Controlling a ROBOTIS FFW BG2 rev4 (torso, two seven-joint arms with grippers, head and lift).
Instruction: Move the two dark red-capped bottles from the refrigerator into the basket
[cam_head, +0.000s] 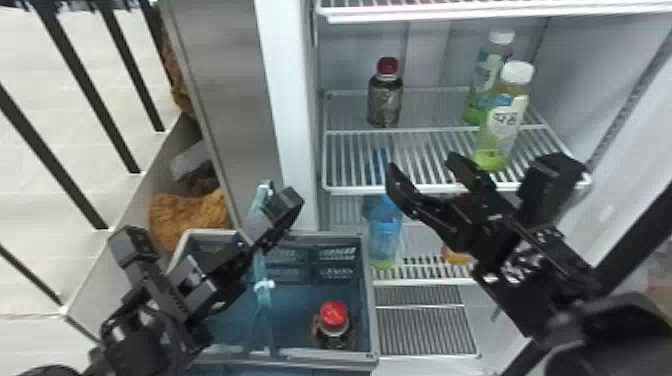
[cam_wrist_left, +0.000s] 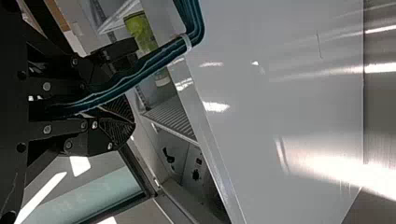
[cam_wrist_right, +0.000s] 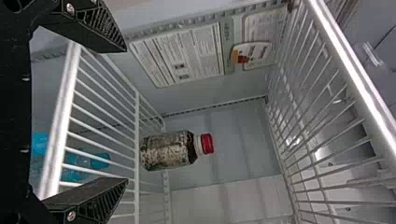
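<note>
None of the print can be read.

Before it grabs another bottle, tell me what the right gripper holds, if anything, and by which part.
Nothing: the right gripper is open, nothing between its fingers.

Inside the refrigerator, a white wire shelf (cam_head: 350, 190) holds a dark red-capped bottle (cam_head: 385, 97), upright toward the back left, and on the right two upright, white-capped bottles with green bases, the nearer one (cam_head: 505, 120) partly overlapping the farther one (cam_head: 487, 67). On the wire shelf below (cam_head: 425, 282) are a blue bottle (cam_head: 385, 232) at the left and, farther right, a partly hidden orange item (cam_head: 456, 257).
</note>
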